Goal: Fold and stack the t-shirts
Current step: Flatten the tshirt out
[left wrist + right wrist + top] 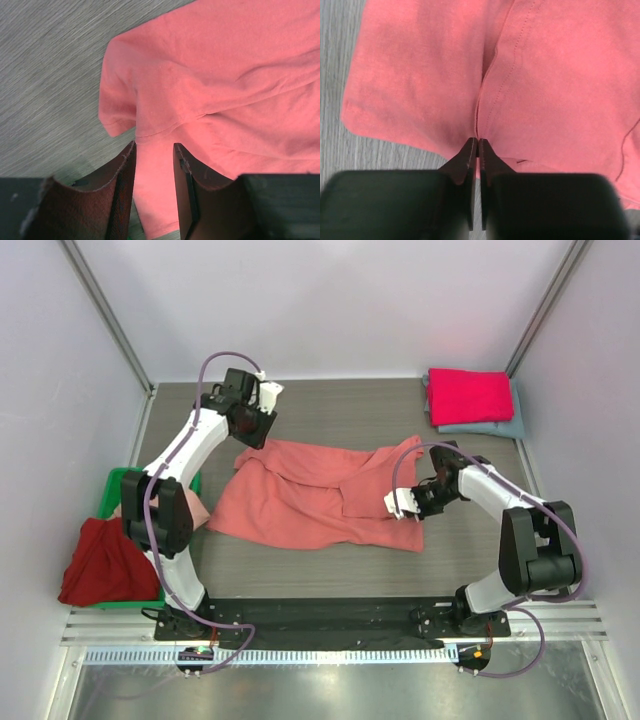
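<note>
Folding the salmon t-shirt [320, 495], spread out mid-table [350, 405] | right gripper [475, 145] pinched shut on the shirt's right edge | left gripper [154, 150] open over its far left corner | next, I think: left grabs too, then both lift and fold.

A spread t-shirt [320, 495] lies mid-frame on the counter [330, 405]. The folded t-shirts [470, 400] sit stacked at upper right. At the left edge stands a bin [118, 476], with a crumpled t-shirt [100, 565] draped over its lower rim. The left pincer [154, 150] is at the spread t-shirt's upper left, the right pincer [477, 145] at its right edge.
</note>
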Motion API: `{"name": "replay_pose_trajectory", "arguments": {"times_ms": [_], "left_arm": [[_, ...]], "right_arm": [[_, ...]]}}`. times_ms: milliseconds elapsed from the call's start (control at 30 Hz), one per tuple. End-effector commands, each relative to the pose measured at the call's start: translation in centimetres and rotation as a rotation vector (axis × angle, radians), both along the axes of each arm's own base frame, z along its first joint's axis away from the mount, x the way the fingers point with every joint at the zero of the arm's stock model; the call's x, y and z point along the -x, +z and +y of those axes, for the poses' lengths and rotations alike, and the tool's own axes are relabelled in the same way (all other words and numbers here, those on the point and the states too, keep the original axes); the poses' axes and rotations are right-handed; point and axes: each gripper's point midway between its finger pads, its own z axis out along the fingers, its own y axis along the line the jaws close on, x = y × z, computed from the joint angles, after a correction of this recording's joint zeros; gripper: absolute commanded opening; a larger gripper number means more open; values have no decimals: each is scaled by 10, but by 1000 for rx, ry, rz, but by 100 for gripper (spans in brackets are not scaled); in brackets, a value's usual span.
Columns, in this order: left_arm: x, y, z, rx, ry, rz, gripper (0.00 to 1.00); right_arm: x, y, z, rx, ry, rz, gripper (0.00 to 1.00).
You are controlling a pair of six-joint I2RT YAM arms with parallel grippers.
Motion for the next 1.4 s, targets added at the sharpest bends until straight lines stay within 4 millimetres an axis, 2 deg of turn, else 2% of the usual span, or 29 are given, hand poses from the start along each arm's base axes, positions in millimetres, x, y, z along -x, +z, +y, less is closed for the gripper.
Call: {"name": "replay_pose_trajectory", "arguments": {"times_ms": [0, 100, 133, 200, 267, 333, 367, 400, 433, 500, 567, 600, 667, 700, 733, 833, 1000, 1133, 1367], "left_arm": [[-13, 16, -4, 4, -9, -61, 37], [-14, 20, -4, 1, -10, -72, 37], [-15, 22, -3, 0, -8, -77, 38], [-18, 26, 2, -18, 2, -97, 42], [-23, 32, 10, -42, 19, -122, 48], [-26, 33, 17, -48, 36, -121, 49], [-29, 34, 26, -49, 54, -119, 50], [-31, 33, 29, -42, 56, -111, 51], [-34, 35, 32, -35, 64, -114, 53], [-38, 29, 43, -39, 76, -91, 54], [-41, 26, 46, -52, 51, -84, 53], [-42, 15, 46, -61, 40, -49, 52], [-41, 1, 45, -75, 11, -3, 47], [-39, -7, 45, -79, 6, 30, 45], [-37, -21, 44, -76, 1, 71, 43], [-31, -37, 46, -75, -17, 122, 41], [-16, -55, 60, -100, -2, 166, 41], [-15, -67, 75, -86, 47, 195, 38], [-12, -98, 71, -60, 43, 288, 39]], "right_arm": [[-20, 23, 4, -16, -18, -73, 4], [-37, 59, 8, -47, -57, -160, 1], [-51, 85, 12, -86, -100, -206, 1], [-70, 123, 16, -134, -159, -292, 1], [-110, 176, 11, -187, -311, -425, 1], [-133, 195, 4, -190, -410, -467, 1], [-146, 202, -9, -168, -511, -487, 1], [-159, 198, -14, -153, -548, -478, 1], [-172, 216, -19, -162, -588, -522, 1], [-194, 226, -28, -158, -664, -563, 1], [-204, 230, -28, -183, -706, -568, 1], [-208, 234, -25, -195, -719, -574, 1], [-217, 225, -21, -186, -749, -557, 1], [-222, 227, -20, -192, -782, -556, 1], [-226, 222, -20, -190, -797, -544, 1], [-231, 223, -18, -194, -826, -544, 1], [-231, 227, -21, -183, -844, -559, 1], [-227, 223, -20, -178, -855, -544, 1], [-222, 213, -13, -156, -853, -526, 1]]}}
